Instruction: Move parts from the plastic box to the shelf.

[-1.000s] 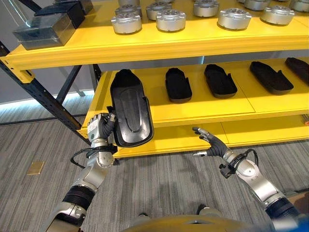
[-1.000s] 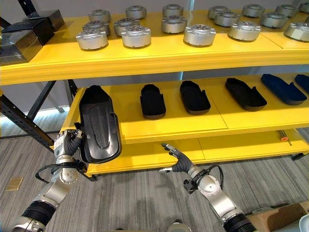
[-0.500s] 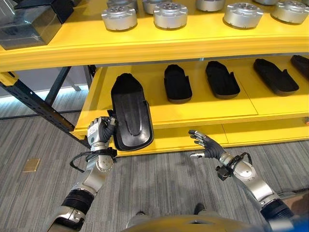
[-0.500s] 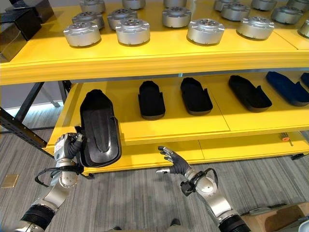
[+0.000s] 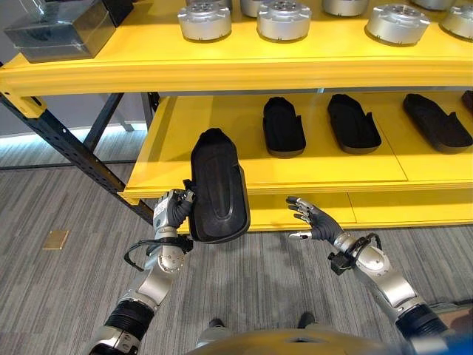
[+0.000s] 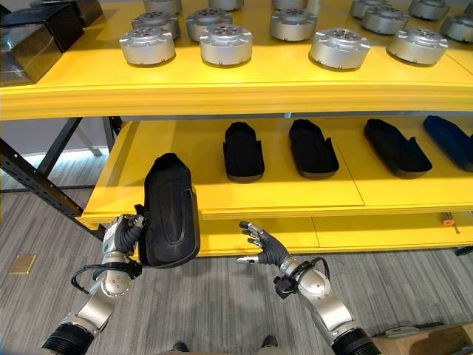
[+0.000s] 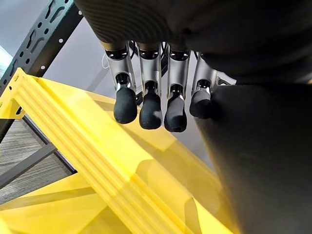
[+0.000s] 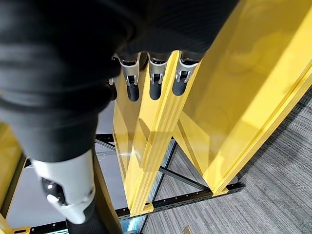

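The left hand (image 5: 175, 212) grips a long black moulded part (image 5: 218, 186) by its lower left edge, fingers (image 7: 150, 108) curled round the rim, and holds it nearly upright with its rounded top end leaning toward the yellow shelf (image 5: 222, 74). The part hangs in front of the front lip of the middle shelf board (image 5: 185, 159), at the left end of that board, over the grey carpeted floor (image 5: 66, 296); it is not resting on the board. The right hand (image 5: 314, 221) hovers well apart from the part, to its right, in front of the lowest board's edge, palm turned inward, fingers (image 6: 251, 234) spread and straight, holding nothing. On the middle board lie more black parts in a row, the nearest (image 5: 284, 126) just right of and behind the held one, then another (image 5: 352, 123) beside it. The top board carries round silver metal parts (image 6: 225, 44) and, at its left end, dark boxes (image 5: 55, 33).
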Robot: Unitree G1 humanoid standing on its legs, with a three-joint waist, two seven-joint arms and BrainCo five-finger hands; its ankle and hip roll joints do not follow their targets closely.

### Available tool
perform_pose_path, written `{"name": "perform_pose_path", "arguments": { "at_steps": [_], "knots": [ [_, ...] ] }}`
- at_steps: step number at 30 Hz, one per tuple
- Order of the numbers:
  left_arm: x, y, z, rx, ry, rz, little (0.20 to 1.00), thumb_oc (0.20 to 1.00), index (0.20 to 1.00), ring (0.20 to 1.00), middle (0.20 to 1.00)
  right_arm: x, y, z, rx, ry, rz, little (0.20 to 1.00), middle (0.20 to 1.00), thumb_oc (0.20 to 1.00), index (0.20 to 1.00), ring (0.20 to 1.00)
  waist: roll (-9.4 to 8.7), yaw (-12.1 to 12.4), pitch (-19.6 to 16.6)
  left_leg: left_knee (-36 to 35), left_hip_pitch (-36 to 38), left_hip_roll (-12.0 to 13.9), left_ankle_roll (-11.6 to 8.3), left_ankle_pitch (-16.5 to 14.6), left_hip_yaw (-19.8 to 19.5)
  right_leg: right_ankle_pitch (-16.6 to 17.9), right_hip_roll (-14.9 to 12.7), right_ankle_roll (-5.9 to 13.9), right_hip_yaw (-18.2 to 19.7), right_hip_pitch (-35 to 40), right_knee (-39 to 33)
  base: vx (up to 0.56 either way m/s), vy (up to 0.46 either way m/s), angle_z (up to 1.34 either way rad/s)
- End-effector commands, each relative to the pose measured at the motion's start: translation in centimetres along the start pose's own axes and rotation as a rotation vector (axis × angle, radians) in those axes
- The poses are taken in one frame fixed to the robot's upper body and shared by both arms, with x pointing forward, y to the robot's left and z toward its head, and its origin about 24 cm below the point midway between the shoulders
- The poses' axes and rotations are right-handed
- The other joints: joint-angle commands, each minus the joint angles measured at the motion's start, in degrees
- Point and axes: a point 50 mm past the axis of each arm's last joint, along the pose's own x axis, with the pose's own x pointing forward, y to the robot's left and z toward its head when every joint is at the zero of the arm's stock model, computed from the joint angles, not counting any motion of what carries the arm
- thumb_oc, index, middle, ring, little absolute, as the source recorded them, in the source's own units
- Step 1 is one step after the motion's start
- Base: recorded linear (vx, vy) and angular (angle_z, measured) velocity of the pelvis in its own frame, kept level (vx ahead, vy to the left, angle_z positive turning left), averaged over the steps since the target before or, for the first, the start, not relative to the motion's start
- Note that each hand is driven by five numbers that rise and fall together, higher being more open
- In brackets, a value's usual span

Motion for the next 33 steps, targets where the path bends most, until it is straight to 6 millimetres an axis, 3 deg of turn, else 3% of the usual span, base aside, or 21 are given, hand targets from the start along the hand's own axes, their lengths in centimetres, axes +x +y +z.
{"name": "perform_pose_path", "arguments": {
  "at_steps": [1, 13, 20, 23, 27, 28, 31, 32, 33],
  "knots": [
    [1.9, 2.2, 2.4, -0.038, -0.145, 0.105, 0.2, 0.2, 0.2, 0.2, 0.2, 1.2, 0.4, 2.2, 0.012, -0.126, -0.003, 1.0, 1.0, 1.0, 1.0, 1.0, -1.88, 0.36, -2.1, 1.79, -3.68, -2.68, 0.14, 1.04, -0.7, 2.03, -2.34, 4.14, -4.3, -0.32, 0.22, 0.0, 0.035, 0.0],
    [2.3, 2.6, 2.2, -0.034, -0.133, 0.139, 0.2, 0.2, 0.2, 0.2, 0.2, 1.3, -0.1, 3.1, -0.042, -0.163, -0.01, 1.0, 1.0, 1.0, 1.0, 1.0, -1.94, 0.2, -1.88, 1.65, -3.56, -3.82, 1.05, 0.59, -1.02, 1.59, -2.11, 4.13, -3.52, -0.06, 0.94, 0.0, 0.09, 0.01],
    [2.8, 2.5, 2.7, -0.018, -0.171, 0.118, 0.2, 0.2, 0.2, 0.2, 0.2, 1.4, -0.6, 4.2, -0.049, -0.212, -0.025, 1.0, 1.0, 1.0, 1.0, 1.0, -2.01, 0.41, -1.47, 1.55, -4.3, -5.69, 2.79, 0.14, -2.15, -1.96, -1.86, 4.31, -2.2, -2.12, 7.98, -0.02, 0.135, 0.03],
    [2.9, 2.6, 3.0, -0.016, -0.192, 0.109, 0.2, 0.2, 0.2, 0.2, 0.2, 1.5, -0.7, 4.6, -0.054, -0.226, -0.019, 1.0, 1.0, 1.0, 1.0, 1.0, -2.05, 1.5, -0.87, 1.92, -4.6, -5.33, 2.82, 0.35, -0.48, -2.87, -2.18, 4.68, -5.16, -2.95, 10.9, -0.02, 0.081, 0.0],
    [2.9, 2.5, 3.2, -0.024, -0.179, 0.112, 0.2, 0.2, 0.2, 0.2, 0.2, 1.6, -0.7, 4.8, -0.068, -0.237, -0.004, 1.0, 1.0, 1.0, 1.0, 1.0, -3.0, 1.75, 0.25, 3.22, -5.55, -5.61, 2.39, -0.18, 0.4, -0.71, -0.67, 4.28, -6.02, -2.06, 6.0, 0.05, 0.0, -0.12],
    [3.0, 2.1, 3.3, -0.031, -0.17, 0.115, 0.2, 0.2, 0.2, 0.2, 0.2, 1.6, -0.7, 4.7, -0.071, -0.243, -0.002, 1.0, 1.0, 1.0, 1.0, 1.0, -3.57, 1.42, 0.62, 3.95, -6.56, -5.86, 2.0, -0.26, -0.17, 1.39, 0.15, 3.92, -4.77, -1.19, 1.34, 0.11, -0.045, -0.09],
    [3.0, 1.7, 3.6, -0.034, -0.166, 0.121, 0.2, 0.2, 0.2, 0.2, 0.2, 1.7, -0.6, 5.0, -0.077, -0.266, 0.0, 1.0, 1.0, 1.0, 1.0, 1.0, -3.46, 0.96, 1.03, 4.06, -6.98, -5.84, 1.75, 0.05, -0.81, 3.25, -0.59, 4.34, -3.07, -2.92, 0.22, 0.1, -0.05, -0.02],
    [2.9, 1.5, 3.6, -0.027, -0.163, 0.13, 0.2, 0.2, 0.2, 0.2, 0.2, 2.0, -0.3, 5.6, -0.082, -0.302, 0.011, 1.0, 1.0, 1.0, 1.0, 1.0, -3.01, 0.28, 1.63, 3.8, -6.4, -5.19, 1.5, 0.6, -0.5, 5.41, -2.05, 5.58, -1.9, -5.89, 0.22, 0.13, -0.072, -0.03],
    [2.9, 1.4, 3.5, -0.026, -0.161, 0.133, 0.2, 0.2, 0.2, 0.2, 0.2, 2.1, -0.2, 5.7, -0.087, -0.309, 0.014, 1.0, 1.0, 1.0, 1.0, 1.0, -2.8, 0.18, 1.67, 3.65, -6.09, -5.02, 1.3, 0.37, -0.52, 5.48, -2.17, 5.98, -1.7, -6.17, 0.22, 0.18, -0.1, -0.14]
  ]
}}
